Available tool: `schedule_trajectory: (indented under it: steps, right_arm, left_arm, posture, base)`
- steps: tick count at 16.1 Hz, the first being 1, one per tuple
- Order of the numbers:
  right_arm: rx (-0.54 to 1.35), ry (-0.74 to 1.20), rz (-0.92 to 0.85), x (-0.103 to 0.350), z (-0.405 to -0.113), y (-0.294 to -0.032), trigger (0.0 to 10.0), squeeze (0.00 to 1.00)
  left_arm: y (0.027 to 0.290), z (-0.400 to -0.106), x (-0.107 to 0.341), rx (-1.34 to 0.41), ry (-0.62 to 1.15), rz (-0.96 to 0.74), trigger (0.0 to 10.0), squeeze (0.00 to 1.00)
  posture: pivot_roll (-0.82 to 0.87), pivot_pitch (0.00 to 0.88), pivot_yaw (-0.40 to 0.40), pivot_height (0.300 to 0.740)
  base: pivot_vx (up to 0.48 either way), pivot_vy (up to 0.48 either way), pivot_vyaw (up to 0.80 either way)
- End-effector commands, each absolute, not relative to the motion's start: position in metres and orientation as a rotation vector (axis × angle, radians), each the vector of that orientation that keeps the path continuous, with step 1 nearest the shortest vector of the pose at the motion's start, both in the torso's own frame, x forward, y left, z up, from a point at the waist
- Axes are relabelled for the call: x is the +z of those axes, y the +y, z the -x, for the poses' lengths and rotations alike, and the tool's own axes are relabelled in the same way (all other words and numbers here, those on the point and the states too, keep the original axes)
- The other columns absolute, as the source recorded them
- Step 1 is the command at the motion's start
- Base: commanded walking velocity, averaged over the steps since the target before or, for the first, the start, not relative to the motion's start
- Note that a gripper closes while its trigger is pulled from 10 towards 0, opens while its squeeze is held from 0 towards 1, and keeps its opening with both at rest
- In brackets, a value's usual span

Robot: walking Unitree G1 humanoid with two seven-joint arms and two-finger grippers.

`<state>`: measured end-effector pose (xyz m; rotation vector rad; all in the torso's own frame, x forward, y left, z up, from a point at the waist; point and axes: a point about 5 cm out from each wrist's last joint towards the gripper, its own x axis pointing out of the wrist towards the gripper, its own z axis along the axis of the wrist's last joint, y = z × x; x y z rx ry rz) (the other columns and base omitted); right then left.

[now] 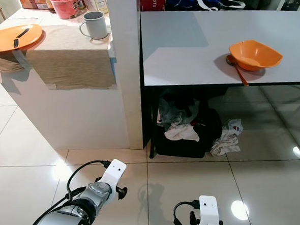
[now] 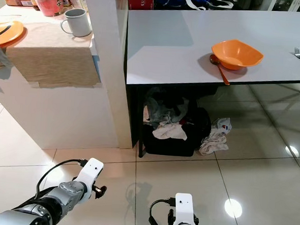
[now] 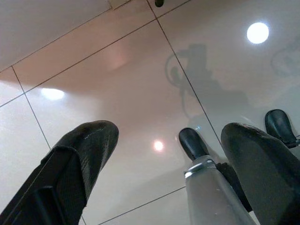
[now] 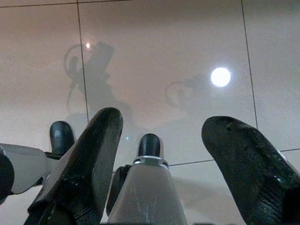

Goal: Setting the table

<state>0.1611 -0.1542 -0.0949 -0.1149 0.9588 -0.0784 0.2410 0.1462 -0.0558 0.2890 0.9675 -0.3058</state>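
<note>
Left claw (image 3: 159, 154) and right claw (image 4: 159, 140) hang spread and empty over the floor tiles. Orange bowl (image 1: 255, 54) and spoon (image 1: 238, 71) sit near the tabletop's (image 1: 194, 49) front edge; a careless reach risks knocking them off.

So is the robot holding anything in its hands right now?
No, nothing. The left tool and the right tool are both open, with just the floor between the fingers. The bowl sits untouched on the table.
</note>
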Motion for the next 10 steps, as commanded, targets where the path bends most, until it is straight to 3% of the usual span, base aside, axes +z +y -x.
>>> schedule_trajectory:
  steps: [1,10]
  right_arm:
    - [-0.071,0.967,0.123,-0.0951,-0.1614,-0.1526,10.0,0.0]
    - [-0.071,0.966,0.122,-0.0949,-0.1618,-0.1529,10.0,0.0]
  left_arm:
    - [0.1467,-0.2438,-0.0539,-0.299,0.961,-0.296,10.0,0.0]
    - [0.1471,-0.2439,-0.0539,-0.289,0.963,-0.3,10.0,0.0]
  posture:
    - [-0.01,0.0,0.073,0.74]
    - [0.0,0.0,0.071,0.74]
  base:
    - [0.0,0.0,0.0]
    - [0.0,0.0,0.0]
